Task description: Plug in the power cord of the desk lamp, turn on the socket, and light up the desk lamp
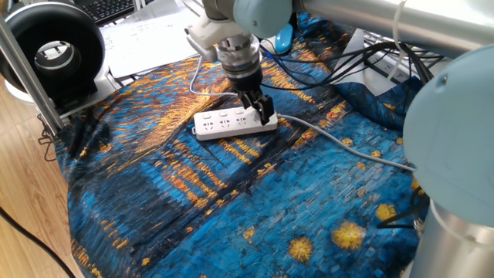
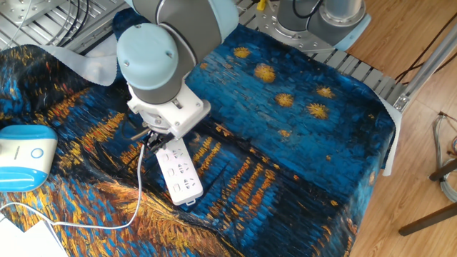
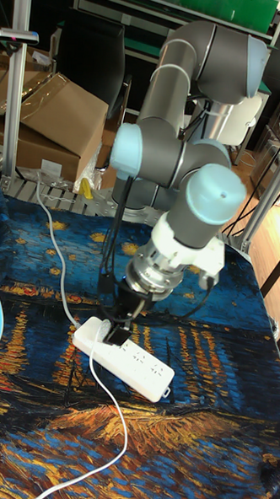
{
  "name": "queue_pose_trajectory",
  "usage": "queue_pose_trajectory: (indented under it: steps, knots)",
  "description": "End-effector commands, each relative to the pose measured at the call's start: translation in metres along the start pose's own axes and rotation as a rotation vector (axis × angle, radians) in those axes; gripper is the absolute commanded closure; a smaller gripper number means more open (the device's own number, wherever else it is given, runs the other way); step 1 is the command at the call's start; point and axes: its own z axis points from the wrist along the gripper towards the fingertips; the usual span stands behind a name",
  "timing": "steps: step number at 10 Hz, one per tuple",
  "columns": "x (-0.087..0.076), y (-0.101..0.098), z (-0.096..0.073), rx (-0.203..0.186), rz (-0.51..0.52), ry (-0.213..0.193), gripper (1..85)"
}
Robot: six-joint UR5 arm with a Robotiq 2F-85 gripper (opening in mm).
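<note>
The socket (image 1: 231, 123) is a white power strip lying on the blue-and-orange cloth; it also shows as the socket (image 2: 182, 175) and the socket (image 3: 131, 360). My gripper (image 1: 262, 112) stands over the strip's end where the thick grey-white cable (image 1: 332, 137) leaves it. The gripper (image 3: 118, 326) is letting go of the small white plug, which its fingers mostly hide. The thin white power cord (image 3: 108, 400) trails from the fingers across the cloth, and the power cord (image 2: 136, 196) runs toward the desk lamp (image 2: 21, 153), whose light-blue base sits at the left edge.
A large black ring-shaped device (image 1: 54, 50) on a white base stands at the back left beside a metal post (image 1: 27, 69). Papers (image 1: 147, 35) lie behind the cloth. Black cables (image 1: 370, 62) bunch at the back right. A cardboard box (image 3: 57, 111) sits beyond the table.
</note>
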Motion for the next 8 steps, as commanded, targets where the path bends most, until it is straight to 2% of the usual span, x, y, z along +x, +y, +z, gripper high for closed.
queue_pose_trajectory:
  steps: [1,3,4,5,6,7,8]
  knots:
    - [-0.013,0.008,-0.026,-0.003,0.054,0.001,17.7]
    - [-0.021,0.019,-0.031,-0.021,0.151,-0.025,21.3]
    - [-0.031,0.020,-0.031,-0.032,0.228,-0.061,26.0]
    - [-0.038,0.011,-0.032,-0.003,0.255,-0.092,27.0]
    - [-0.054,0.014,-0.034,-0.024,0.304,-0.151,27.3]
    - [-0.064,0.018,-0.036,-0.047,0.326,-0.188,27.3]
    - [-0.063,0.016,-0.035,-0.040,0.329,-0.184,28.0]
